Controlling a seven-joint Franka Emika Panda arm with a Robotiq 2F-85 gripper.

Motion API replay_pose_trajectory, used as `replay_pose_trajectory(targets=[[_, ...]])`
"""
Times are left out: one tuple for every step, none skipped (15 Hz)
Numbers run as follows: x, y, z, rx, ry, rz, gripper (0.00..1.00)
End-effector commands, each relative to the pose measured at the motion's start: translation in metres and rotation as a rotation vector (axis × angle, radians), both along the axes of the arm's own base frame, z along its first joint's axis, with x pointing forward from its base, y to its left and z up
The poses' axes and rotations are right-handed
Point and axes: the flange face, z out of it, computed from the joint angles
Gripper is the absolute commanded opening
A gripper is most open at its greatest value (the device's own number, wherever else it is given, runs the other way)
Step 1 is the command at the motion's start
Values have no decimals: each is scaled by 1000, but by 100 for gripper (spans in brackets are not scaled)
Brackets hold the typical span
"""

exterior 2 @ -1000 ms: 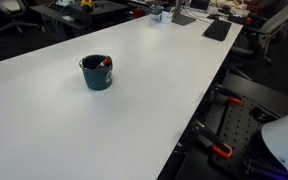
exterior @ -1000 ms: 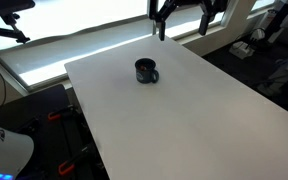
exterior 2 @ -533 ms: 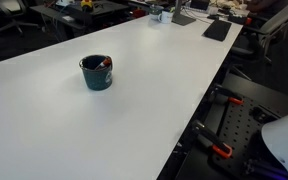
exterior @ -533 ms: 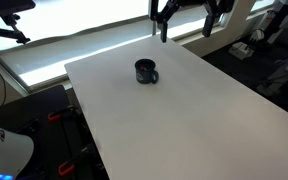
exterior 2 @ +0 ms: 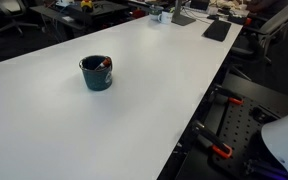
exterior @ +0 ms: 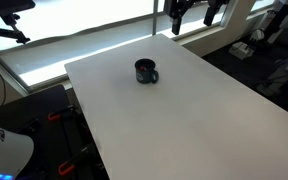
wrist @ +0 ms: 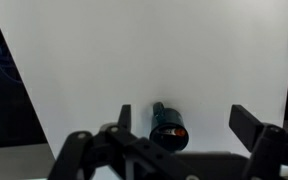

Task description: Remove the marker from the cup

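The marker point(exterior 2: 106, 64) is sitting inside the cup point(exterior 2: 96, 73), with its reddish end leaning against the rim. The cup is standing upright on the white table point(exterior 2: 184, 80), nearer the window-side edge than the other edges. In an exterior view the gripper point(exterior: 192, 14) is hanging high over the table's window-side corner, well apart from the cup. Its jaws are spread wide and holding nothing.

**Marker All But Swallowed by Cup**

Sunk in the cup point(exterior 2: 96, 73), marker point(exterior 2: 106, 64) down to a reddish tip at the rim, lower end hidden by the dark wall. In an exterior view, gripper point(exterior: 192, 20) cropped by the top edge. In the wrist view, fingers point(wrist: 252, 128) dark and blurred, sliced by the bottom edge.
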Motion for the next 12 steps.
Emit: replay_pose_trajectory(targets=[[41,43,-7,58,25,198,100],[45,60,-15,68,38,252,100],[49,75,-22,74,56,304,100],[49,91,-31,72,78,360,100],[49,101,-36,69,99,415,100],[45,89,-35,60,70,331,100],[47,100,-42,64,84,367,100],[48,105,-46,66,90,381,100],[48,106,-47,67,92,389,100],[48,104,-46,67,93,394,100],[48,102,-45,67,92,393,100],[48,101,-45,67,92,391,100]])
